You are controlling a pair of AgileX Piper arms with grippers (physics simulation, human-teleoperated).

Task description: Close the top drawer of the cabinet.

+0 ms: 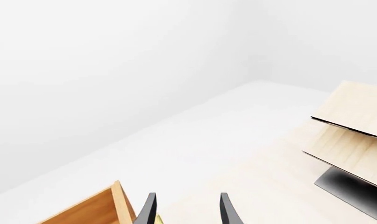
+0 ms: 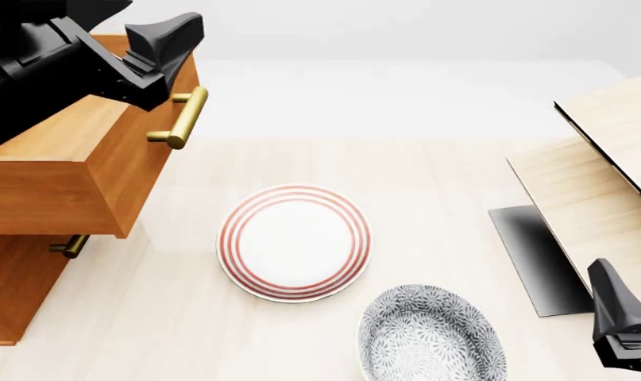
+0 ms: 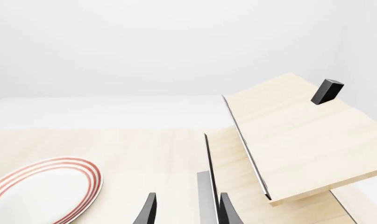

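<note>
The orange-brown cabinet (image 2: 13,294) stands at the left edge of the front view. Its top drawer (image 2: 87,178) is pulled out over the table, with the brass bar handle (image 2: 183,117) on its front. My left gripper (image 2: 170,41) is open and empty, just above the upper edge of the drawer front, above the handle. In the left wrist view the open gripper (image 1: 187,212) shows beside a corner of the drawer (image 1: 95,210). My right gripper (image 2: 617,313) is open and empty at the near right, far from the cabinet; it also shows in the right wrist view (image 3: 187,212).
A lower drawer's brass handle (image 2: 71,246) shows under the top drawer. A red-ringed white plate (image 2: 294,242) lies mid-table and a grey patterned plate (image 2: 431,333) near the front. A pale wood structure (image 2: 601,182) with a black panel (image 2: 532,254) stands at the right.
</note>
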